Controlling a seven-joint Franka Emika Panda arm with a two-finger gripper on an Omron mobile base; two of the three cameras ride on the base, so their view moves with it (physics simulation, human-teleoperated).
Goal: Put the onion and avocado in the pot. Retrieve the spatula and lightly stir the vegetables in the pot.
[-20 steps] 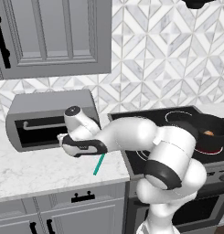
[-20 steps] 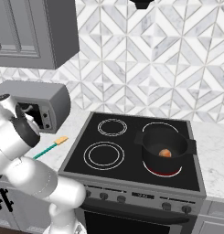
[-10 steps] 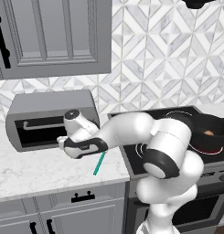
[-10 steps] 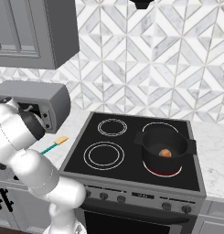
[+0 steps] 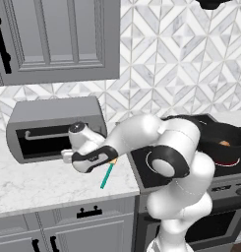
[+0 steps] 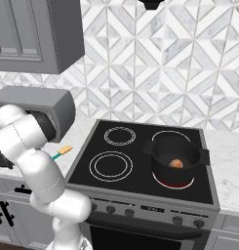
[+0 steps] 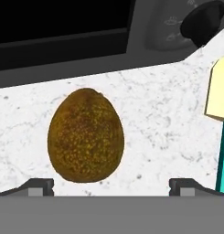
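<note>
On the marble counter (image 7: 168,109) left of the stove (image 6: 140,161), the avocado (image 7: 86,133) sits right in front of the hand camera, a speckled brown-olive egg shape resting on the stone, pointy end toward 12 o'clock. The gripper (image 7: 111,186) has its two tips spread wide, one at about 7 o'clock and the other at about 5 o'clock of the hand view, and the avocado lies between them but nearer the 7 o'clock one, not touched by either as far as I can see. The spatula (image 7: 220,114) is at 3 o'clock in that view, pale blade up top and teal handle running down toward the edge, apart from the avocado. In the left base view the spatula (image 5: 107,174) pokes out from under the wrist, slanting down toward 7 o'clock on the counter, and the hand itself hangs low just in front of the microwave (image 5: 53,128). The right base view shows the spatula (image 6: 62,152) with its tan blade pointing toward the stove. Over on the stove, the pot (image 6: 175,161) sits on the front-right ring at roughly 3 o'clock from the arm, and the onion (image 6: 175,163) is inside it, an orange-brown ball on the bottom. The pot (image 5: 225,142) also peeks out behind the arm in the left base view.
</note>
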